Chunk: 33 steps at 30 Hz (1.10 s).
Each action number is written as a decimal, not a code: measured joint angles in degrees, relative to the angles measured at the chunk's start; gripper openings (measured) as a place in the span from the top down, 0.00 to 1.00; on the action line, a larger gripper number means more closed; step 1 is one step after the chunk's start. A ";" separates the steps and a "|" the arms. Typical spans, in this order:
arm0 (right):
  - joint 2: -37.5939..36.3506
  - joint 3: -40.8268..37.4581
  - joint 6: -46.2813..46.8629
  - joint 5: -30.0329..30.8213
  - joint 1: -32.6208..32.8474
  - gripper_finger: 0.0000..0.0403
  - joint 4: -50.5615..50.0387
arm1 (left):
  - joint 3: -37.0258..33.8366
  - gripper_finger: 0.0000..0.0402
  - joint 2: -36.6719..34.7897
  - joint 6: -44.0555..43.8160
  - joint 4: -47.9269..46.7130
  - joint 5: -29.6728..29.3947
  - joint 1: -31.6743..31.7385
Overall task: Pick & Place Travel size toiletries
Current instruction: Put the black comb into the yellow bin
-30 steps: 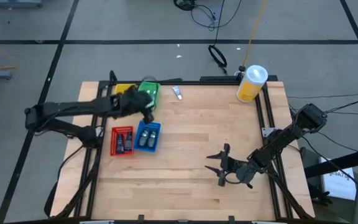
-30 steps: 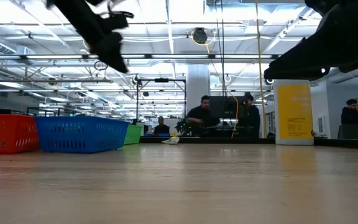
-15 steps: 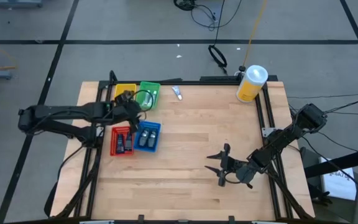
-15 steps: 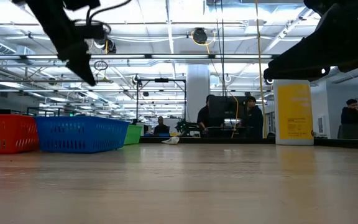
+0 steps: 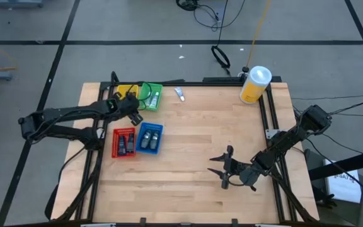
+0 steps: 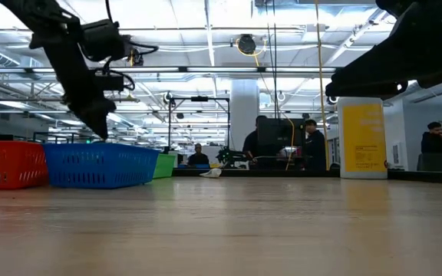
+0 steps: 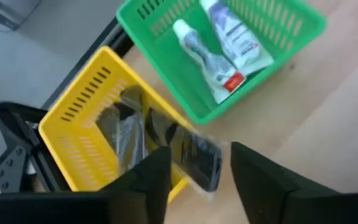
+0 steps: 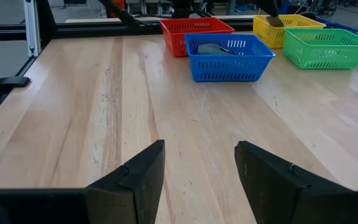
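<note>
My left gripper (image 5: 133, 106) hangs open over the yellow tray (image 5: 122, 92) at the far left. Seen from its wrist, a dark flat toiletry piece (image 7: 197, 163) lies blurred across the tray's rim (image 7: 180, 180), between the fingers (image 7: 151, 175), which stand apart on either side of it. More dark pieces (image 7: 124, 134) lie inside the tray. The green tray (image 7: 291, 31) beside it holds two white tubes (image 7: 219, 53). One more tube (image 5: 179, 94) lies on the table near the far edge. My right gripper (image 5: 223, 168) waits open above the table's near right.
A red tray (image 5: 124, 142) and a blue tray (image 5: 149, 138), both holding small dark items, stand left of centre. A big yellow container with a white lid (image 5: 255, 84) stands at the far right corner. Bare wood (image 5: 200, 132) spans the middle. People sit in the room beyond.
My left gripper has swung from between the green and blue trays toward the table's left edge and has sunk, ending over the yellow tray. My right arm has kept still.
</note>
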 joint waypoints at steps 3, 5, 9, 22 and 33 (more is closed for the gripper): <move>0.00 0.00 0.00 0.00 0.00 0.54 0.00 | -0.16 0.66 0.00 0.18 0.21 0.30 1.45; 0.00 0.00 0.00 0.00 0.00 0.54 0.00 | -0.16 0.71 -0.02 0.34 0.03 0.66 2.17; 0.00 0.00 0.00 0.00 0.00 0.54 -0.01 | -0.16 0.78 -0.02 1.43 -0.03 2.29 3.13; 0.00 0.00 -0.02 -0.07 0.00 0.54 -0.02 | 0.64 0.99 0.02 3.55 -2.47 -5.86 3.91; 0.00 0.00 -0.13 -0.11 0.00 0.54 -0.50 | 2.39 1.00 -0.52 -0.41 -2.17 -27.26 0.91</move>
